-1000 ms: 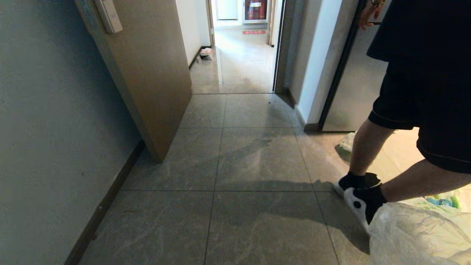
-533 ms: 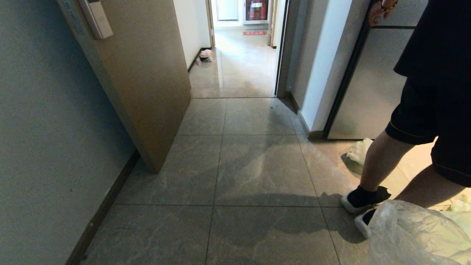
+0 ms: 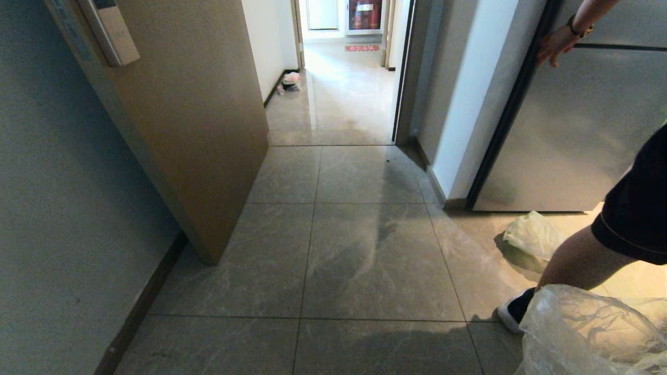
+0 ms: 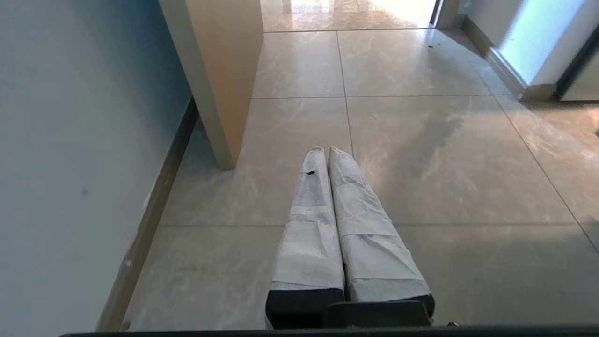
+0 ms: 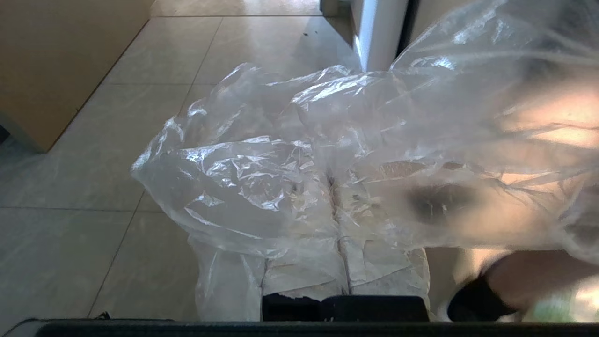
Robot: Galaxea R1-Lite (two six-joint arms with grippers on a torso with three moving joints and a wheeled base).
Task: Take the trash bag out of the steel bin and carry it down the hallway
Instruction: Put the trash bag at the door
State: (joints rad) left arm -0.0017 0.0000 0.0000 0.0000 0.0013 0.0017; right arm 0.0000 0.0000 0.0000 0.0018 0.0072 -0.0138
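Observation:
The trash bag (image 3: pixel 589 333), clear crinkled plastic, bulges at the lower right of the head view. In the right wrist view the trash bag (image 5: pixel 262 173) drapes over my right gripper (image 5: pixel 332 181), which is shut on it, the taped fingers pressed together under the film. My left gripper (image 4: pixel 326 150) is shut with nothing in it, held above the hallway floor (image 4: pixel 421 154). The hallway (image 3: pixel 365 245) of glossy grey tiles runs ahead through a doorway. The steel bin is out of view.
An open wooden door (image 3: pixel 193 120) juts in from the left wall (image 3: pixel 57 208). A person stands at the right, leg (image 3: pixel 578 260) near the bag, hand (image 3: pixel 556 44) on a grey panel. A pale bag (image 3: pixel 531 237) lies beside them; a small bag (image 3: pixel 291 80) lies far ahead.
The whole head view has shifted: door, doorway and tiles have come closer. The person has stepped off to the right. The bag stays in my right gripper.

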